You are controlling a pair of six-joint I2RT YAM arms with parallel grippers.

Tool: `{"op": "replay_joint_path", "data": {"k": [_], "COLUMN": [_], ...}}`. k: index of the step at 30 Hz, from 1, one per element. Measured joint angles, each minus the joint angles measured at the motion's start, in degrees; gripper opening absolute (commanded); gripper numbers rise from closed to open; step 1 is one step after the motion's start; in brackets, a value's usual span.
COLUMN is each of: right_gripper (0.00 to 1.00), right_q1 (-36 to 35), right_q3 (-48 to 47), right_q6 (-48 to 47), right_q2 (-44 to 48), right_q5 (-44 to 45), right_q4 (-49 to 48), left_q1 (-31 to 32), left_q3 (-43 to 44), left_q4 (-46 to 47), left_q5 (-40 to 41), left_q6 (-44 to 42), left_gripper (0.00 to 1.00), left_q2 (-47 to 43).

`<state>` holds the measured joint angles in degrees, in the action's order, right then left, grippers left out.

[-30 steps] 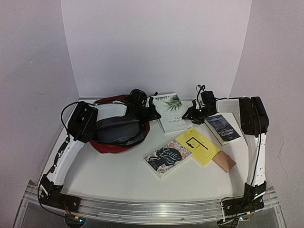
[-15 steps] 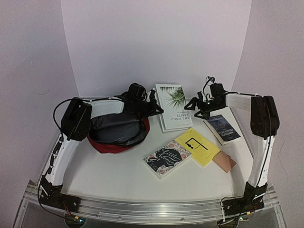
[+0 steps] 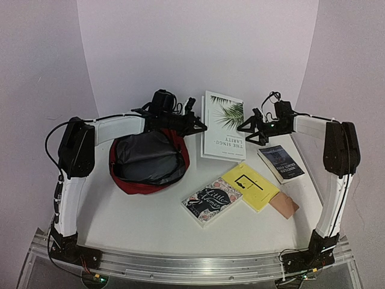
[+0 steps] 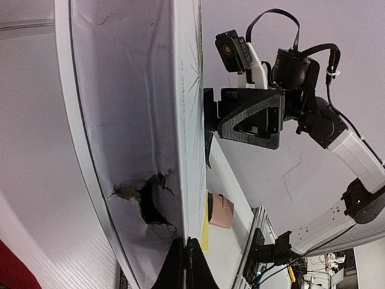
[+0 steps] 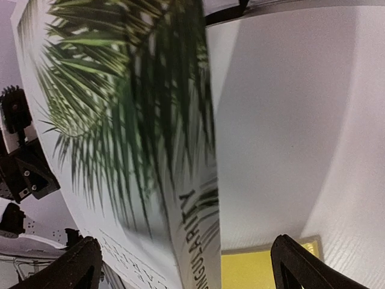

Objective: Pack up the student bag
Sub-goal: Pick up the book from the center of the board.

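Table surface is showing bare and white along the near edge and into the near left corner, the widest free stretch. Pale walls are closing in the far edge and both sides.

The student bag is lying toward the left edge, midway between near and far. Its mouth is gaping upward, with dark lining showing inside the dark red rim.

The white book is hanging just right of the bag near the far edge, tipped up so its cover is facing the top camera. It seems to be lifted off the table, though its lower edge may be touching. The cover is carrying a green palm leaf and the words "THE SINGU-LARITY".

The yellow book is lying flat right of centre, touching the floral book on its near left side. That cover is showing the script word "Little"; the rest is too small to read. The dark blue book is lying toward the right edge, its white lettering unreadable. A small tan object is sitting against the yellow book's near right corner.

The left gripper is pinching closed on the white book's left edge. The right gripper is standing with its jaws spread wide at the book's right edge, gripping nothing.
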<state>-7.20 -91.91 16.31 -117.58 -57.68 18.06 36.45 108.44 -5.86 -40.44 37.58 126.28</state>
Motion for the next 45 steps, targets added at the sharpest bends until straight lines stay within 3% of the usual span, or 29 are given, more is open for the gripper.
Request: {"op": "replay_joint_path", "data": {"k": [4, 10, 17, 22, 25, 29, 33, 36, 43, 45], "right_gripper": [0.98, 0.9, 0.71, 0.51, 0.39, 0.32, 0.24, 0.22, 0.17, 0.18], "right_q1": [-0.1, -0.2, -0.5, -1.3, -1.3, -1.8, -2.8, -3.3, -3.5, -3.7], "right_q3": [1.1, 2.4, 4.1, 5.5, 5.6, 5.5, 5.4, 6.9, 8.1, 6.7], "right_q6": [-0.3, -0.4, 0.2, 1.0, 1.9, 4.1, 8.6, 18.9, 55.7, 62.7], "right_q2": [0.0, 0.0, 0.6, 3.2, 4.6, 5.9, 6.2, 6.2, 3.4, 1.5], "right_q5": [-5.3, -11.2, -15.9, -16.5, -16.6, -16.8, -15.2, -13.5, -8.7, -7.3], "right_q4": [-0.1, -0.1, -0.3, -0.4, -0.5, -0.6, -2.6, -13.0, -54.9, -62.6], "left_q1": [0.0, 0.0, -0.1, -0.2, -0.4, -0.5, -0.5, -0.5, -0.4, -0.2], "left_q3": [-3.2, -6.7, -10.5, -10.8, -11.2, -15.1, -21.6, -26.9, -40.3, -43.3], "left_q4": [0.5, 4.3, 9.4, 10.5, 10.9, 12.4, 13.7, 15.9, 27.4, 30.9], "left_q5": [-2.2, -6.3, -10.0, -11.3, -10.9, -7.6, -2.7, 1.6, 9.9, 11.4], "left_q6": [0.4, 3.0, 6.5, 8.0, 8.7, 9.2, 9.1, 9.5, 13.6, 15.0], "left_gripper": [0.0, 0.0, 0.0, 0.03, 0.29, 0.61, 0.82, 0.97, 1.0, 1.0], "left_q2": [-1.5, -2.1, -3.6, -4.7, -6.0, -8.9, -14.0, -19.1, -29.2, -29.9]}}
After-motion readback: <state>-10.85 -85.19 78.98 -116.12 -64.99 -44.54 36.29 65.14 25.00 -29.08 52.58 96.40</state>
